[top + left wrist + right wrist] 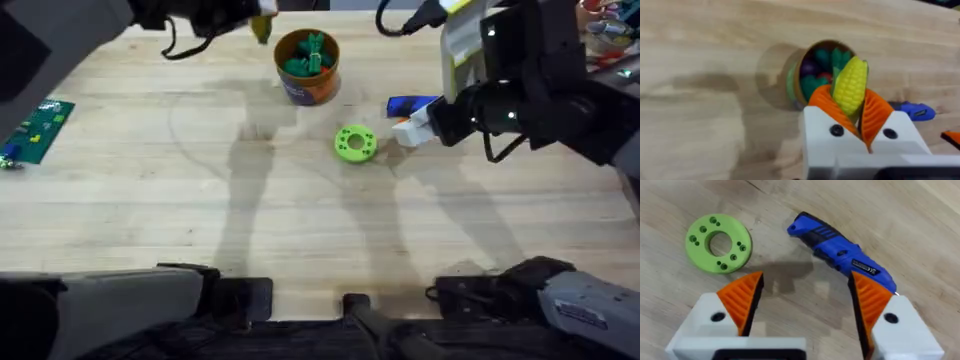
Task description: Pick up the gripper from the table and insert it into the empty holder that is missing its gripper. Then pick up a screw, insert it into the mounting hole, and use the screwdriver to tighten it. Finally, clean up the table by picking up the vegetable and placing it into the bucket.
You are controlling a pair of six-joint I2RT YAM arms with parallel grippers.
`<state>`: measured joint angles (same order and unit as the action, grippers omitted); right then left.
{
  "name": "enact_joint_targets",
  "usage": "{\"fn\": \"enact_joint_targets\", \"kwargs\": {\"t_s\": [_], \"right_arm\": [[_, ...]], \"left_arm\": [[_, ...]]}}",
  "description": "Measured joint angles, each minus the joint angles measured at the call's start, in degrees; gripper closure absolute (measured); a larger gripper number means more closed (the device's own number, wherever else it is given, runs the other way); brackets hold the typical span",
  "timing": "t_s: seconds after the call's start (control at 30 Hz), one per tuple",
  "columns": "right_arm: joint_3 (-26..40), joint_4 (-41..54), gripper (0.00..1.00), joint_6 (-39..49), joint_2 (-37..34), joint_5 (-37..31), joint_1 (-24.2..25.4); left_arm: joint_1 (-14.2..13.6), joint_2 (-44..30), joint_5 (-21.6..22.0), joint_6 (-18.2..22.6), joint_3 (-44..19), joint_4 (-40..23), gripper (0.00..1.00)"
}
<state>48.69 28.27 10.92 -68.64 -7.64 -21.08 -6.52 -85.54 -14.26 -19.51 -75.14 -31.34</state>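
Overhead: your bucket stands on the table with dark green pieces inside. The green holed disc lies near it on the table. The screwdriver lies just to the right of the disc, under your right tool. A green circuit board lies well apart from the bucket.

Left wrist: your left tool is clamped on the vegetable, a yellow corn piece, held above the bucket rim.

Right wrist: your right tool is spread wide, holding nothing. One pad sits just beside the screwdriver; the disc lies near it.
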Motion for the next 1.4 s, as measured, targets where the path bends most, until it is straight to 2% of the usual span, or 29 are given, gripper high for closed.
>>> {"fn": "enact_joint_targets", "kwargs": {"t_s": [0.2,0.27,0.3,0.57,0.63,0.73,0.83,0.93,1.13,1.27,1.4], "right_arm": [[0.00,0.00,0.024,0.00,0.00,-0.02,0.00],[0.00,0.00,0.024,0.00,0.00,0.00,0.00],[0.00,0.00,0.024,0.00,0.00,0.00,0.00],[0.00,0.00,0.024,0.00,0.00,0.00,0.00],[0.00,0.00,0.024,0.00,0.02,0.00,0.00],[0.00,0.00,0.024,0.00,0.02,0.00,0.00],[0.00,0.00,0.024,0.00,0.00,0.00,0.00],[0.00,0.00,0.024,0.00,0.00,0.00,0.00],[0.00,0.00,0.024,0.00,0.00,0.00,0.00],[0.00,0.00,0.024,0.00,0.02,-0.02,0.00],[0.00,0.00,0.024,0.00,0.00,-0.02,0.00]], "left_arm": [[-2.83,-3.12,-0.21,0.24,-0.22,6.27,0.969],[-3.37,-5.61,-0.36,0.26,-0.23,7.26,0.969],[-3.88,-9.62,-0.57,0.26,-0.23,8.40,0.969],[-4.22,-16.11,-0.61,0.31,-0.23,8.63,0.955],[-4.22,-16.22,-0.67,0.61,-0.23,8.58,0.831],[-4.22,-16.17,-0.85,0.83,-0.23,8.64,0.570],[-4.22,-16.17,-0.96,0.60,-0.23,8.65,0.348],[-4.31,-16.09,-1.36,1.01,-0.26,8.87,0.186],[-4.59,-15.95,-2.48,1.09,-1.10,7.56,0.028],[-4.59,-15.65,-2.51,1.49,-3.38,2.68,0.028],[-4.53,-12.79,-2.42,3.55,-6.70,-3.50,0.027]]}}
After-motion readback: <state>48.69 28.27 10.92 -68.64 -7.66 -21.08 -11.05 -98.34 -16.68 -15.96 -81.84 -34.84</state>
